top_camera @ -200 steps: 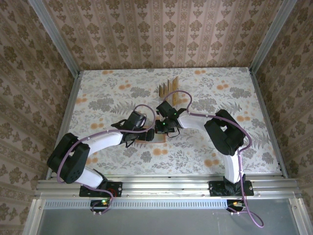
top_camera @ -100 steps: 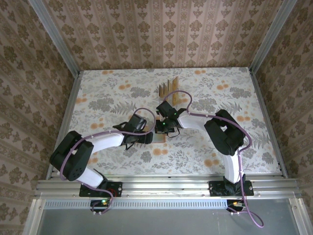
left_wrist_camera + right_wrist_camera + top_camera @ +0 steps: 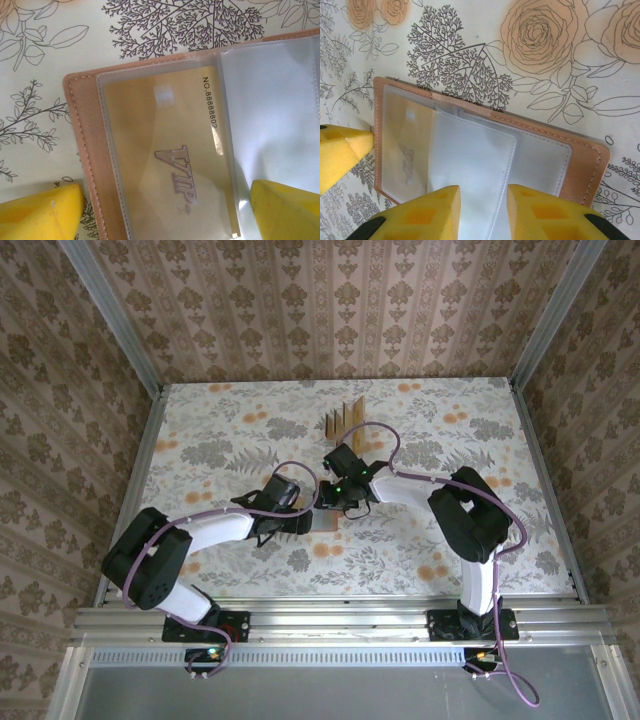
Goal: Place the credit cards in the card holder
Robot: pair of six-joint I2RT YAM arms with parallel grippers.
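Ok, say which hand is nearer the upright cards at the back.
Right. The right hand is on the near side of the upright cards; the left hand is further out and more leftward.

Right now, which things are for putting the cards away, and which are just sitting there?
For the job: the card holder, lying open; the gold card already tucked inside it; the tan cards standing upright farther back; the left gripper and the right gripper, both over the holder.

Just there: the flowery table; the patterned walls.
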